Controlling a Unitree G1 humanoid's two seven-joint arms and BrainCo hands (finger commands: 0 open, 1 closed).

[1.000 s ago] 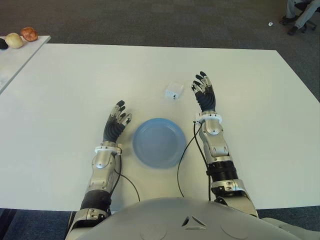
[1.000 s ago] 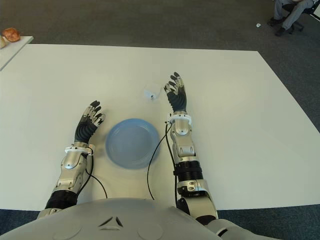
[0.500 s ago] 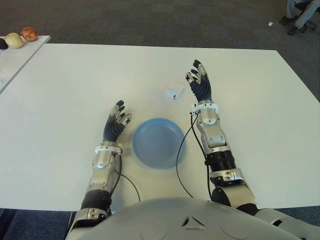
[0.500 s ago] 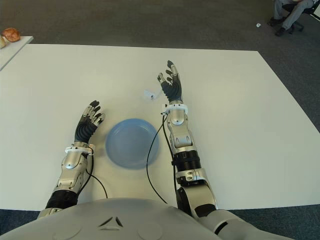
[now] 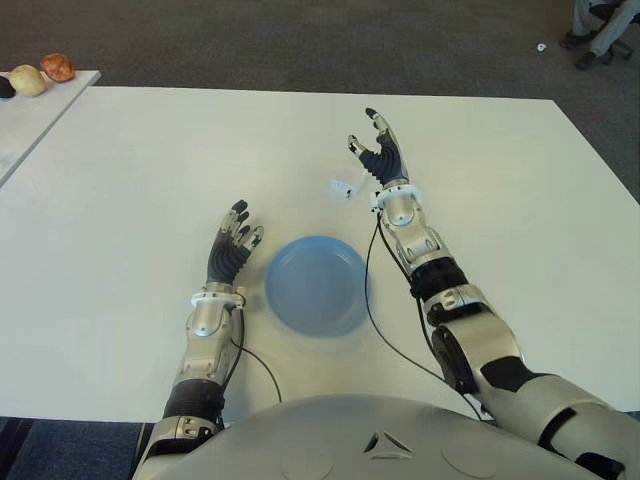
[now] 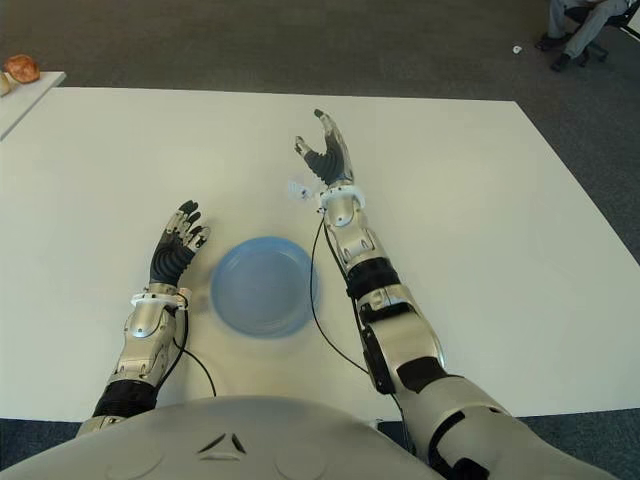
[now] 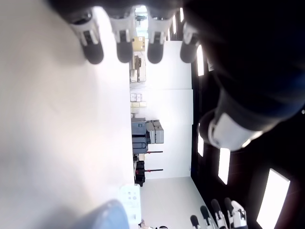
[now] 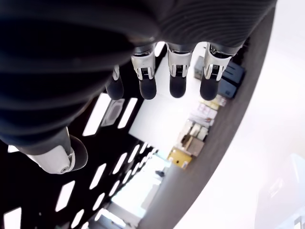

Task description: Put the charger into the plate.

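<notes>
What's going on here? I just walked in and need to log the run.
The robot's right hand is open, reaching over the white table beside the small white charger, which lies on the table and is not yet grasped. The blue plate sits empty nearer the robot. The left hand, open and idle, shows just left of the plate.

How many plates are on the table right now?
1. The blue plate sits on the white table, between the left hand and the right arm, nearer the robot than the charger. None seems hidden.
</notes>
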